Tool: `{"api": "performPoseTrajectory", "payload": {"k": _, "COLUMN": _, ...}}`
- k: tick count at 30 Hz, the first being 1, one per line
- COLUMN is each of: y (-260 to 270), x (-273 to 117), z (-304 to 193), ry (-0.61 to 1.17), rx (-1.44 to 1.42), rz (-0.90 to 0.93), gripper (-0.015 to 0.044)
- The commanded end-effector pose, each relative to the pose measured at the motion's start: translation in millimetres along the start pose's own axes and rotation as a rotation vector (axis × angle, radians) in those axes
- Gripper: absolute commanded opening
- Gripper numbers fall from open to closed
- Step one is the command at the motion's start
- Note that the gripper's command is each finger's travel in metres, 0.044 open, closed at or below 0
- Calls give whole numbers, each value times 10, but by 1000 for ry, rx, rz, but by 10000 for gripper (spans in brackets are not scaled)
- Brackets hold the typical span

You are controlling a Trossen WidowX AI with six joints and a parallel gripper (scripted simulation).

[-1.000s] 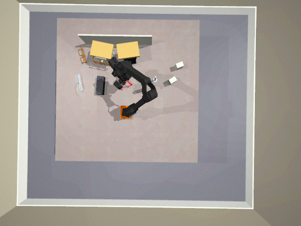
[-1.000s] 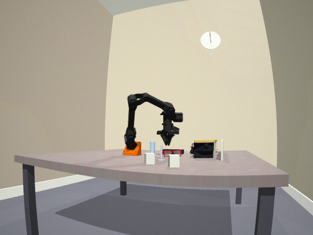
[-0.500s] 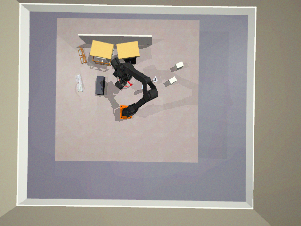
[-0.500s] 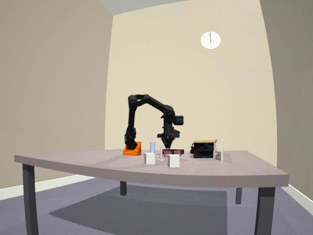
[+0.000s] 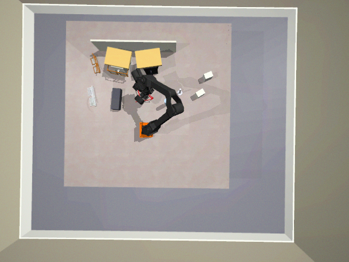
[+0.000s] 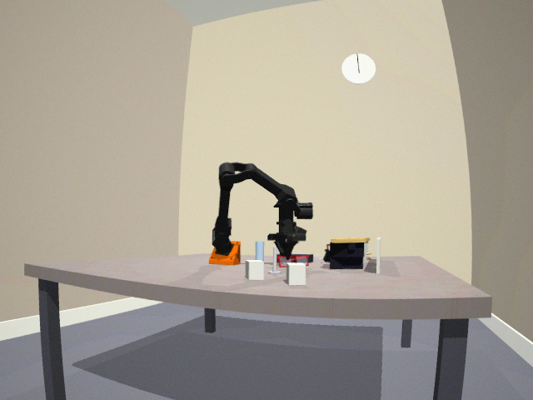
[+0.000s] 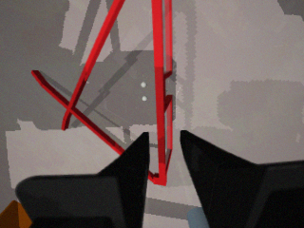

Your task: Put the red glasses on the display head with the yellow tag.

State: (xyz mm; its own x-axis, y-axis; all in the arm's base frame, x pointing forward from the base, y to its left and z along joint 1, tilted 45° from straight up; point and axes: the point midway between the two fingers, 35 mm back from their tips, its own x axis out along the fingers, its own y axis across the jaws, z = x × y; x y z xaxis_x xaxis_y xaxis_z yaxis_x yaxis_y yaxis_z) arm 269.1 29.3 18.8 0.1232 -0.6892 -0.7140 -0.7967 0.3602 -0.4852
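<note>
Currently hovers with the gripper (image 5: 146,91) (image 6: 287,257) (image 7: 164,136) parted, grasping nothing, astride the six-o'clock end of the red glasses (image 5: 150,96) (image 6: 306,261) (image 7: 160,95) in the wrist view; likely needs to squeeze across the frame front's twelve-to-six axis, clear of temples crossing towards ten o'clock.

red glasses (image 7: 161,85) btwn 2 open black fingertips
</note>
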Motion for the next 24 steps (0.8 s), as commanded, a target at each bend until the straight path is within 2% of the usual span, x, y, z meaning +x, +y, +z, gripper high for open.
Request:
{"api": "performPoseTrajectory", "payload": {"k": 1, "y": 6, "x": 80, "z": -24, "ry": 7, "rx": -10, "rz": -1, "gripper": 120}}
{"api": "performPoseTrajectory", "payload": {"k": 18, "y": 62, "x": 134, "z": -33, "ry": 8, "rx": -10, "rz": -2, "gripper": 120}}
{"api": "performPoseTrajectory", "payload": {"k": 24, "y": 30, "x": 121, "z": -21, "ry": 4, "rx": -10, "rz": -3, "gripper": 80}}
